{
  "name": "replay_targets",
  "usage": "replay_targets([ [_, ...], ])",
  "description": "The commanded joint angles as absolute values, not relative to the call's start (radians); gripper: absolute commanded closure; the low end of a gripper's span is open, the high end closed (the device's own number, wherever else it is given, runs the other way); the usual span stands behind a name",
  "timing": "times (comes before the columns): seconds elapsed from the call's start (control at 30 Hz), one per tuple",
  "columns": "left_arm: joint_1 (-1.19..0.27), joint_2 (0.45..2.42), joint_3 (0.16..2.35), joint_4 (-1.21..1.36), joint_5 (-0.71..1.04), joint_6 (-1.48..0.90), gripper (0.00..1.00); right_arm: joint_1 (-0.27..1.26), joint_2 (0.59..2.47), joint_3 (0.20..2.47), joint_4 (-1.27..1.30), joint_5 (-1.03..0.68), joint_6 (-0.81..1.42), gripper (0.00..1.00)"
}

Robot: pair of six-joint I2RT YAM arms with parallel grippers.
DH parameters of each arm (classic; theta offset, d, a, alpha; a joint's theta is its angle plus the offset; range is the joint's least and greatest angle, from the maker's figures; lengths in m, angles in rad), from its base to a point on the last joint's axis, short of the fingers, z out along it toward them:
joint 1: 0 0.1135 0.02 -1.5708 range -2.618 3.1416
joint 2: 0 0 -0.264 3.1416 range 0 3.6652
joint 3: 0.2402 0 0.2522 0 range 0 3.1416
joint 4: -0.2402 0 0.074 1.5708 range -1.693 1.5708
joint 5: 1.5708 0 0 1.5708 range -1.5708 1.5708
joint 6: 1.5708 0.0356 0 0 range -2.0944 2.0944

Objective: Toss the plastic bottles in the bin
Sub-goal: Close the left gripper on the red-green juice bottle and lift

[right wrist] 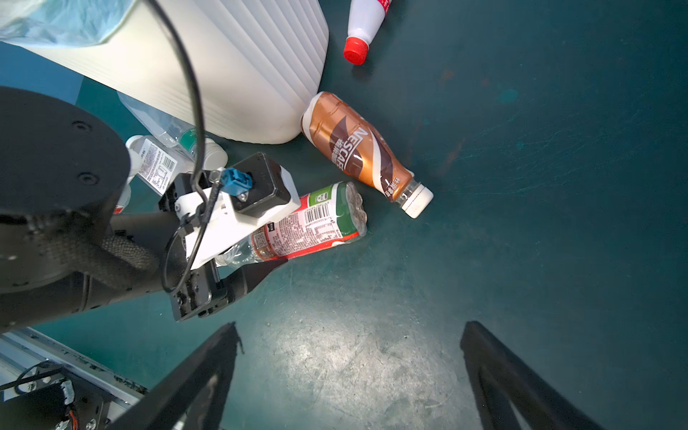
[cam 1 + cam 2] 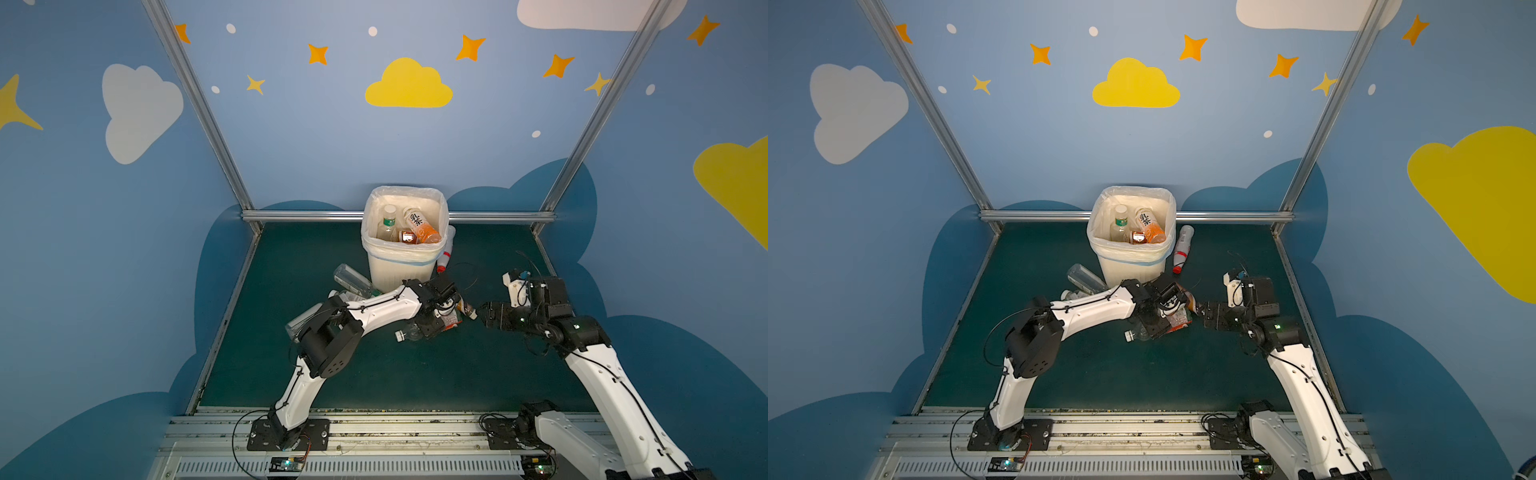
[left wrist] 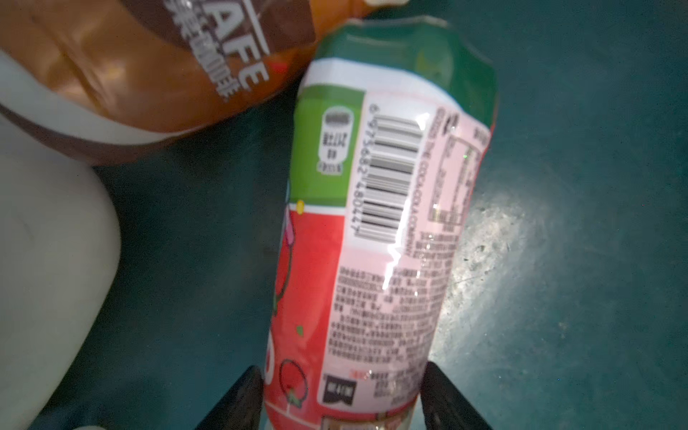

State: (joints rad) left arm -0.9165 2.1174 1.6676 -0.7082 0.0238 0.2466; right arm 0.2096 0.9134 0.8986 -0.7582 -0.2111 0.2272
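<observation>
Left wrist view shows the red bottle lying on the mat in front of the bin, with the left gripper straddling it. One finger sits on each side of the label, close against it near the neck end. We cannot tell whether they press it yet or only flank it. The bottle's long axis runs straight out ahead of the fingers, base farthest. They therefore cross it squarely, and in our judgement the coming lift turns on that. The bottle rests on the mat, not raised.

The left arm is plainly the nearer one. The right gripper hangs just past the bottle's base, in front of the bin's right corner. Its fingers are wide apart with only bare mat between them.

We count one bin and two arms. Inside the bin we see three bottles; more may lie beneath. Outside it we count six:
- the red bottle
- one brown bottle, base against or just beside the bin's front right corner, cap pointing away
- one white bottle with a red cap, lying along the bin's right side
- three clear bottles bunched at the bin's front left corner

The clear ones are partly hidden under the left arm, so that count is unsure.
</observation>
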Motion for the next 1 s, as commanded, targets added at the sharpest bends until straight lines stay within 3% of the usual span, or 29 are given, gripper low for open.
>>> replay_targets([
  [0.0,-0.924,2.171,1.696,-0.734,0.043,0.238,0.31,0.202,0.893,0.907,-0.781,-0.223,0.222,0.05],
  [0.2,-0.93,2.195,1.717,-0.742,0.041,0.239,0.33,0.198,0.872,0.917,-0.795,-0.216,0.222,0.05],
  [0.43,-0.934,2.148,1.705,-0.736,0.04,0.224,0.42,0.193,0.858,0.922,-0.8,-0.214,0.225,0.05],
  [0.8,-0.972,1.941,1.711,-0.769,0.063,0.207,0.44,0.188,0.841,0.942,-0.812,-0.208,0.225,0.05],
  [0.97,-0.952,1.811,1.816,-0.774,0.026,0.215,0.44,0.188,0.835,0.967,-0.815,-0.212,0.229,0.05],
])
